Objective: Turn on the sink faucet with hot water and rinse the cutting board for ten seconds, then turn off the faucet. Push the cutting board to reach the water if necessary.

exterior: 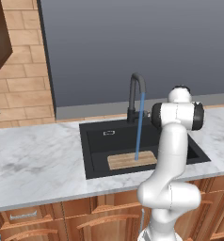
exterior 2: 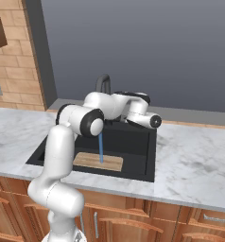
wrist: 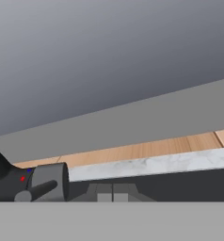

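The dark gooseneck sink faucet [exterior: 135, 92] stands behind the black sink [exterior: 97, 141]. From its spout the water [exterior: 139, 127] falls in a thin blue stream onto the tan cutting board [exterior: 132, 160], which lies flat at the basin's front. The right base view shows the same stream [exterior 2: 100, 147] hitting the board [exterior 2: 98, 161]. My gripper [wrist: 113, 192] is shut with nothing in it. It hovers over the sink's back edge, right of the faucet base [wrist: 45, 181]. The small side lever [wrist: 38, 189] sticks out toward it, apart from the fingertips.
Marble counter [exterior: 38, 160] runs on both sides of the sink. A grey wall panel [exterior: 132, 47] rises behind it, with brick wall [exterior: 24, 70] at the left. My white arm [exterior: 172, 155] hides the basin's right part. Wooden cabinet fronts [exterior 2: 133, 222] sit below.
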